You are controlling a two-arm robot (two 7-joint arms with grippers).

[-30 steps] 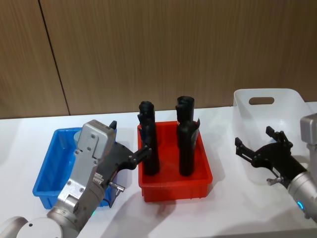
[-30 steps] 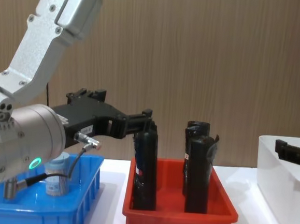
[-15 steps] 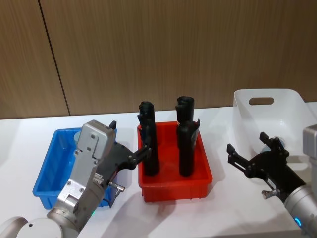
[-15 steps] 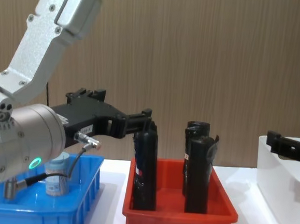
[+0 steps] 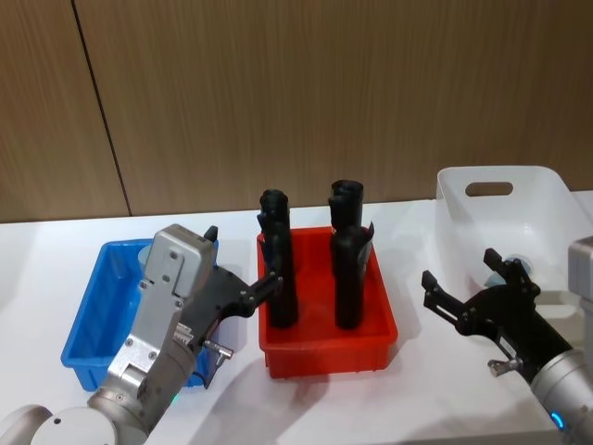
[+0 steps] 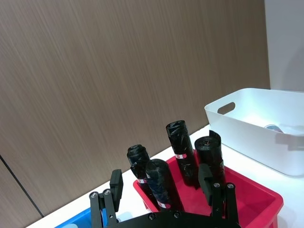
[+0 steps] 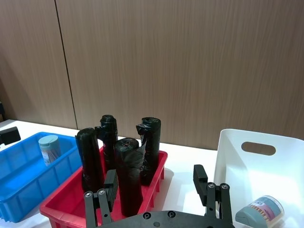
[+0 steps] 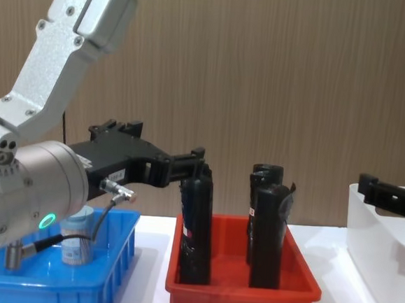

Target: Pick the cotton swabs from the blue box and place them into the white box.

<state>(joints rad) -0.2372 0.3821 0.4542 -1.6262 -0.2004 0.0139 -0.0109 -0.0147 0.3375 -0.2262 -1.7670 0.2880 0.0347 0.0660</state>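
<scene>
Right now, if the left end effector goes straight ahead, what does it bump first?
Probably the nearest black cylinder in the red bin. The left end effector, open, points straight at it; the gap looks small, but depth is unclear.

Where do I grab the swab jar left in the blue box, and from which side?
Come straight down from above and grip the jar at its lid and upper body. It stands upright close to the far wall of the blue box, likely blocking a sideways reach.
</scene>
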